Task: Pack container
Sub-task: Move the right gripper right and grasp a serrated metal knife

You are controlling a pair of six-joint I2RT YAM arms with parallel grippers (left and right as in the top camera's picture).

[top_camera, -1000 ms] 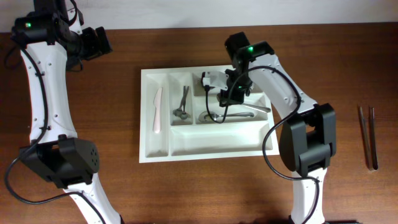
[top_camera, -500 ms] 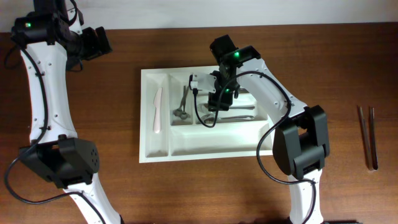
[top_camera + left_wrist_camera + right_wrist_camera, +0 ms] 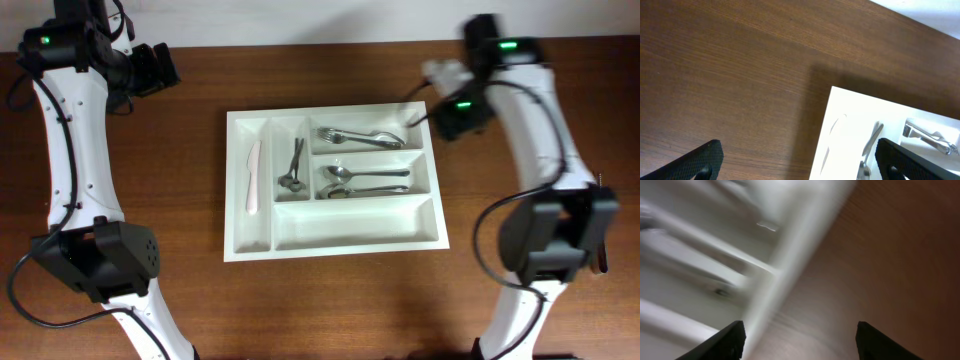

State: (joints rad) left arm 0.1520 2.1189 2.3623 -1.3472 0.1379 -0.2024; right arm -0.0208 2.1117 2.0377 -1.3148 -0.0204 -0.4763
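The container (image 3: 350,226) lies flat in the middle of the surface (image 3: 330,310), a little closer to the far edge than to the near one. Its leftmost narrow compartment holds a white plastic knife (image 3: 254,177), and the narrow one beside it holds small metal spoons (image 3: 294,165). Forks (image 3: 360,137) lie in the wide compartment by the container's far right corner. Spoons (image 3: 365,180) lie in the wide compartment below them.

The left tool (image 3: 802,160) hovers over the far left corner of the surface, well apart from the container. Its fingers are spread wide with nothing between them. The right tool (image 3: 800,341) hangs just outside the container's far right corner, also spread wide and holding nothing. Its wrist view is blurred. Long chopsticks lie near the right edge of the surface.
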